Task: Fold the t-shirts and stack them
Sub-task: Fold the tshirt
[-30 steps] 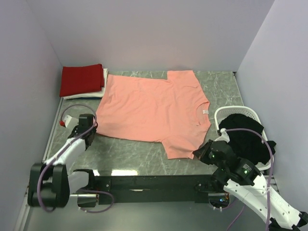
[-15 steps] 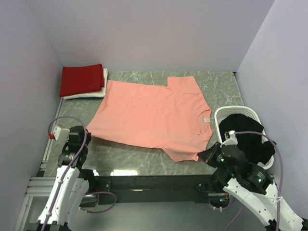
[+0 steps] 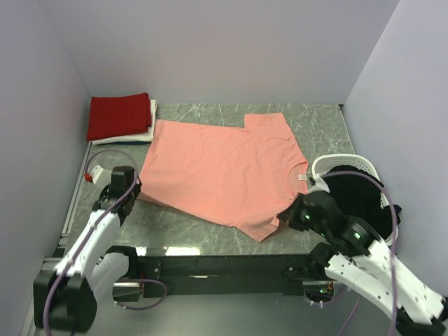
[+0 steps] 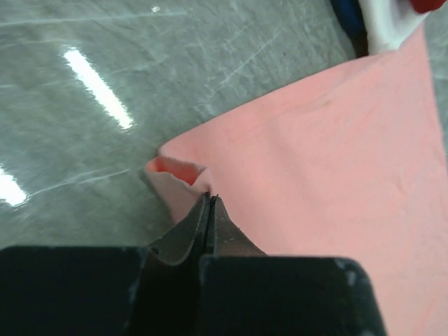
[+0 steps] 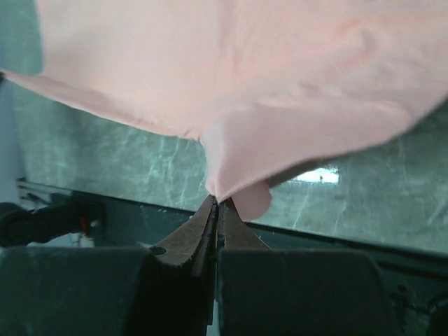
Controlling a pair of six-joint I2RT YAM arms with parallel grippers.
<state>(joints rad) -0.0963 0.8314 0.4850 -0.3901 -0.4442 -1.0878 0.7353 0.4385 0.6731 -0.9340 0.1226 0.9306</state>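
The salmon-pink t-shirt [image 3: 224, 168] lies spread flat across the middle of the table. My left gripper [image 3: 134, 190] is shut on its near left hem corner [image 4: 175, 175]. My right gripper [image 3: 288, 218] is shut on the near sleeve edge [image 5: 231, 168] and lifts it slightly. The deep red t-shirt [image 3: 119, 115] lies folded on a folded white t-shirt [image 3: 148, 124] at the back left. The black t-shirt [image 3: 357, 199] is bunched in the white basket [image 3: 364, 164] at the right.
Walls close in the table on the left, back and right. A black rail [image 3: 217, 266] runs along the near edge between the arm bases. Bare marble table [image 3: 318, 129] shows at the back right and along the near edge.
The left gripper has risen a little, carrying the hem corner. The right gripper moved up and left with the sleeve. The shirt shifted toward the near edge.
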